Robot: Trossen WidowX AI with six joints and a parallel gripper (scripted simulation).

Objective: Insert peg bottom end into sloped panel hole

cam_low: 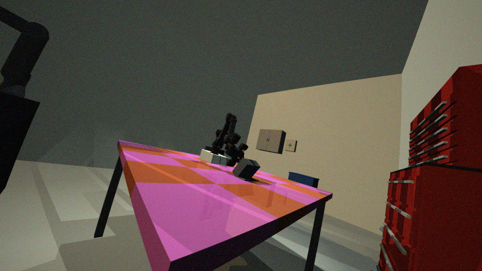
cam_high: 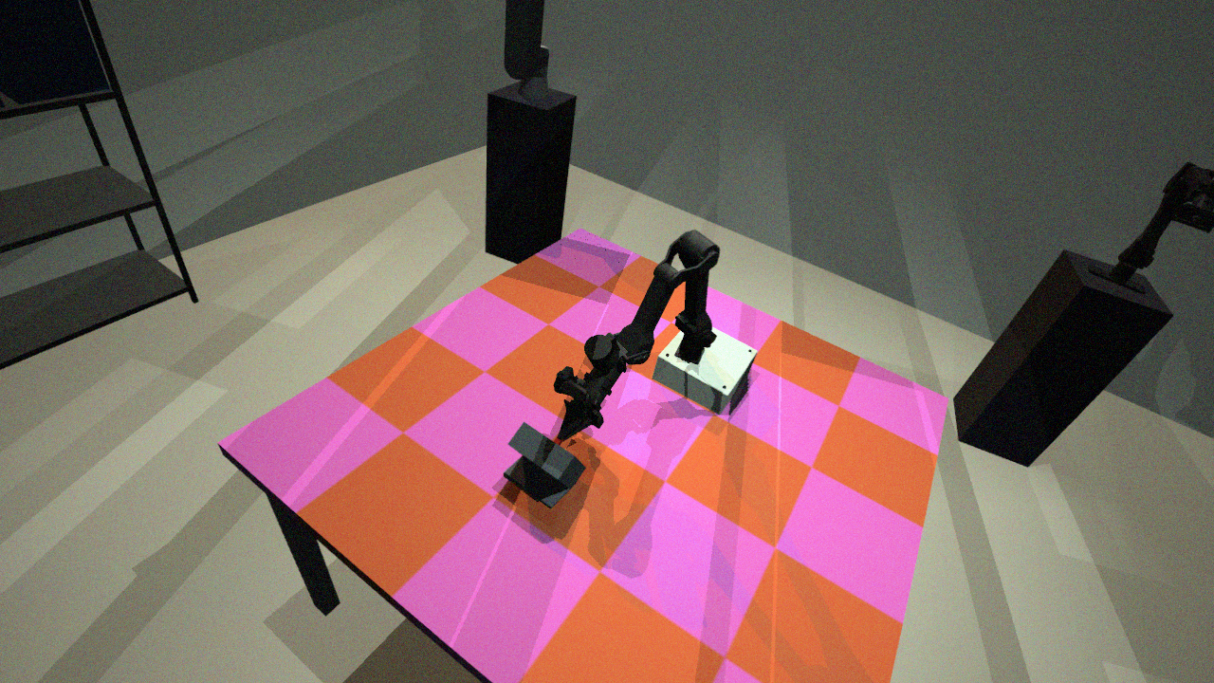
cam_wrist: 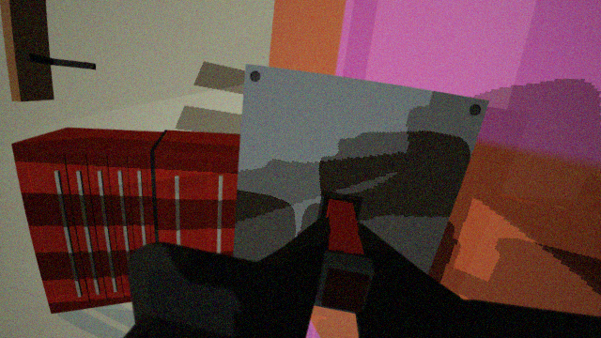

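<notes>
The grey sloped panel [cam_high: 533, 447] [cam_low: 246, 168] [cam_wrist: 291, 122] stands on the checkered table [cam_high: 746, 526] [cam_low: 188, 202], in front of the arm. My gripper [cam_high: 566, 433] [cam_low: 233, 162] [cam_wrist: 339, 229] is shut on the red, flat-sided peg [cam_wrist: 344, 232]. In the wrist view the peg's far end sits in the dark square hole [cam_wrist: 339, 199] in the panel's face, with the fingertips close to the panel. How deep the peg reaches is hidden. In the top and exterior views the peg is too small and shadowed to make out.
The arm's white base block [cam_high: 721, 374] [cam_low: 208, 155] stands behind the panel. Black pedestals [cam_high: 527, 170] [cam_high: 1060, 357] stand off the table. A red drawer cabinet [cam_low: 438, 188] [cam_wrist: 117, 211], a blue bin [cam_low: 303, 178] and a shelf [cam_high: 76, 203] stand around it.
</notes>
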